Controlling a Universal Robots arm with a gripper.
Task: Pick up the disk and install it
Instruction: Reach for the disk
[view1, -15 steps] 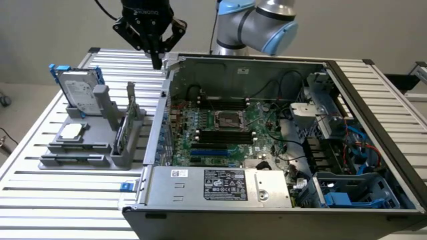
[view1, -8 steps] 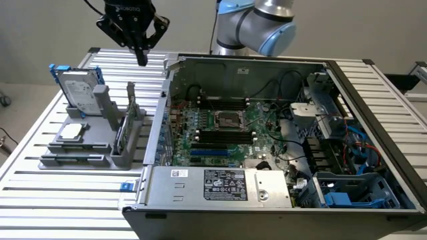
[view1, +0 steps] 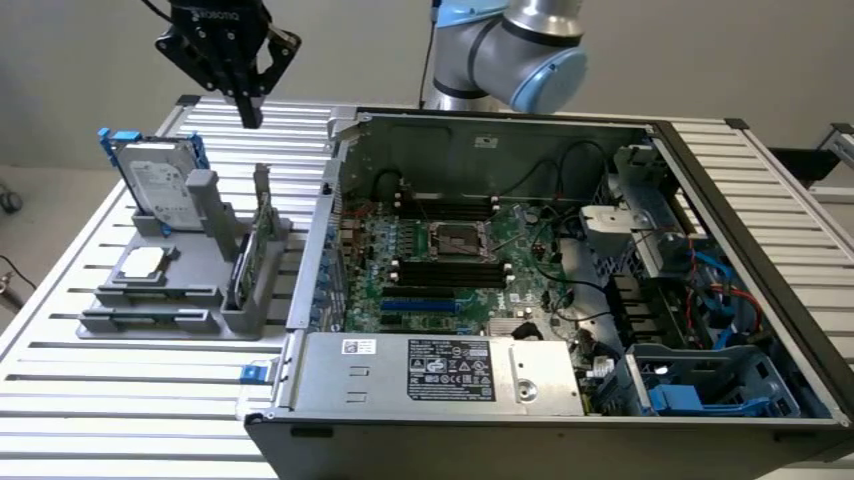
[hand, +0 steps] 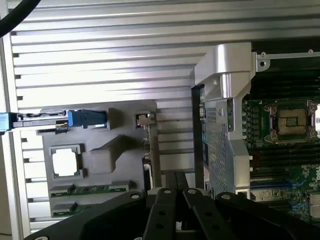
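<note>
The disk (view1: 158, 182), a silver-grey drive with a white label in a blue carrier, stands upright at the back of the grey holder stand (view1: 174, 300) on the exterior view's left. Seen edge-on in the wrist view, the disk (hand: 55, 120) shows its blue carrier ends. My gripper (view1: 250, 118) hangs in the air above and to the right of the disk, apart from it, fingers together and pointing down. Its black fingers (hand: 175, 192) are shut with nothing between them.
An open computer case (view1: 561, 270) with motherboard, CPU socket (view1: 458, 240) and a grey power supply box (view1: 441, 375) fills the slatted metal table's middle and right. The stand also carries a small silver chip (view1: 140, 262) and upright cards (view1: 264, 215).
</note>
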